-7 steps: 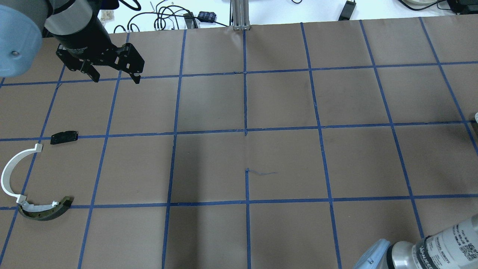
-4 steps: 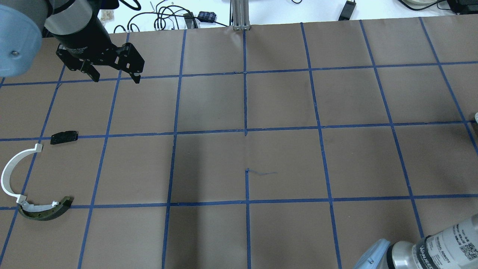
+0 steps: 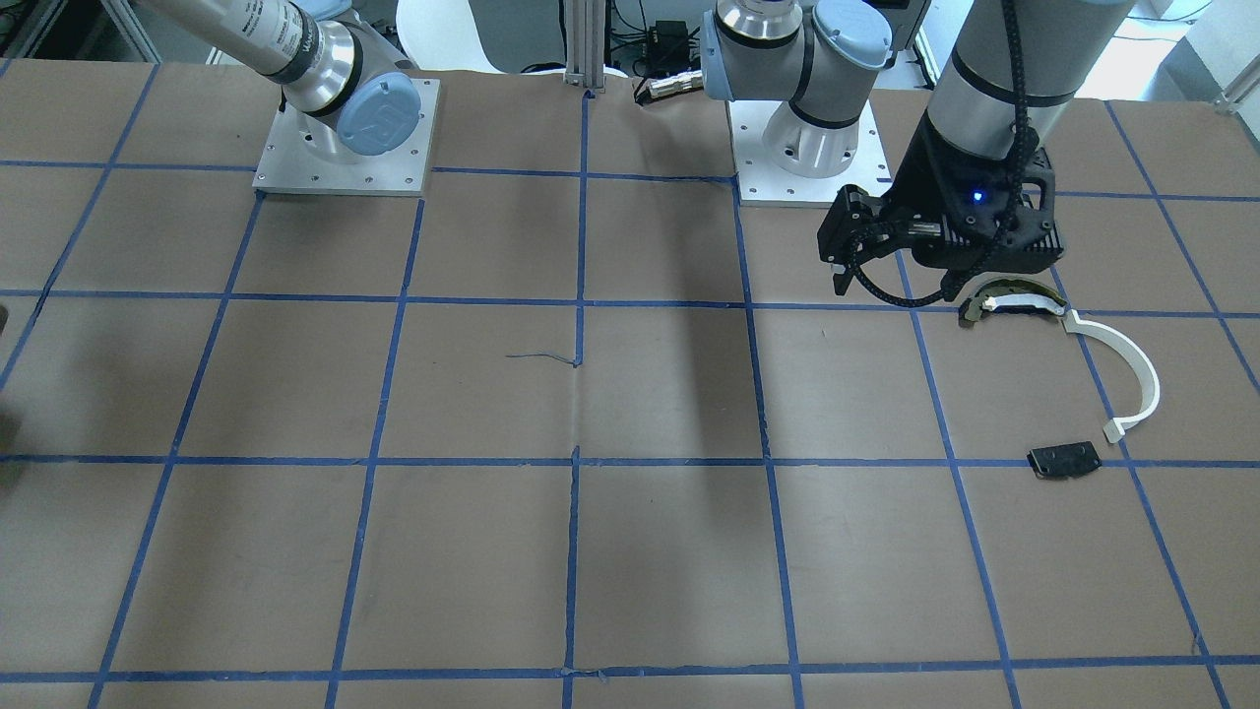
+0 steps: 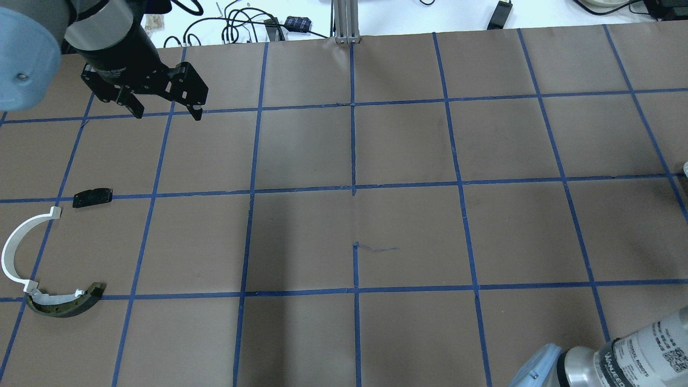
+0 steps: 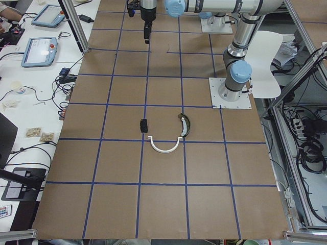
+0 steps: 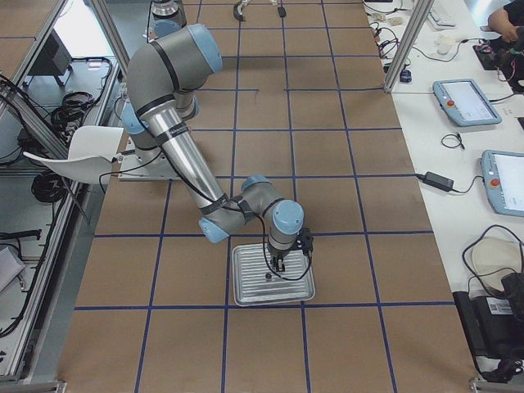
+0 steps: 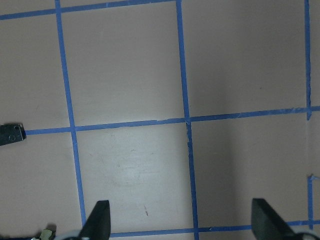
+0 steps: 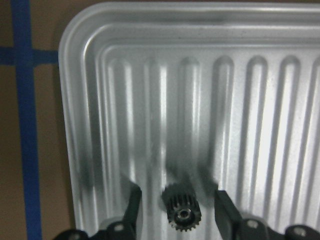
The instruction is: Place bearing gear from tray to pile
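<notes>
The bearing gear (image 8: 182, 210), small, dark and toothed, stands on the ribbed metal tray (image 8: 250, 100), near its middle. My right gripper (image 8: 177, 207) is open and low over the tray, with one finger on each side of the gear, not touching it. The side view shows the same tray (image 6: 246, 299). The pile lies far off: a white curved strip (image 4: 16, 252), a dark-and-tan arched piece (image 4: 64, 303) and a flat black plate (image 4: 92, 197). My left gripper (image 4: 167, 114) is open and empty, raised beyond the pile.
The table is brown paper with a blue tape grid. The right arm's elbow (image 4: 618, 360) shows at the overhead view's bottom right corner. Cables and a metal post (image 4: 344, 21) sit at the far edge. The black plate's end shows in the left wrist view (image 7: 10, 134).
</notes>
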You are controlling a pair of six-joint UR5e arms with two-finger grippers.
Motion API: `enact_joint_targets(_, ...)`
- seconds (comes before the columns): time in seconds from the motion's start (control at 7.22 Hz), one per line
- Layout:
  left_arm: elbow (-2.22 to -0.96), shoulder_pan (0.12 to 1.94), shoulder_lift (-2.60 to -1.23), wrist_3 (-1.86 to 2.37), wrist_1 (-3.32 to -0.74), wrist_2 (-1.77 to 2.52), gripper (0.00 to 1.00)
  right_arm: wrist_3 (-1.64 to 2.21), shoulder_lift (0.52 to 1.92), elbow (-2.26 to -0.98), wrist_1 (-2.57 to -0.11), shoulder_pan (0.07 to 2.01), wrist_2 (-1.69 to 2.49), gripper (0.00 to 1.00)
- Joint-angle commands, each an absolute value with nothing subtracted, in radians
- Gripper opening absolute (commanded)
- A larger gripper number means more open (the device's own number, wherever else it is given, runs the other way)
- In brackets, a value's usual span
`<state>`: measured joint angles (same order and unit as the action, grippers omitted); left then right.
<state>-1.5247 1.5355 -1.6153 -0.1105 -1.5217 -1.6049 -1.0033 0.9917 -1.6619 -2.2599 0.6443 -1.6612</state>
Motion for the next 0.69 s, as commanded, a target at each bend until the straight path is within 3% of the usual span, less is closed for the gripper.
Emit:
enact_joint_targets(0.0,-1.525,1.536,-1.615,-0.11,-1.522,-1.606,1.0,-1.005,0.994,-1.661,-2.26,0.644,-1.664,0.0)
enact_joint_targets(0.55,-1.523,1.514,-1.612,-0.112,-1.528,-1.608,1.0,-0.977,1.109,-1.609,-2.128,0.659,-1.655,0.0)
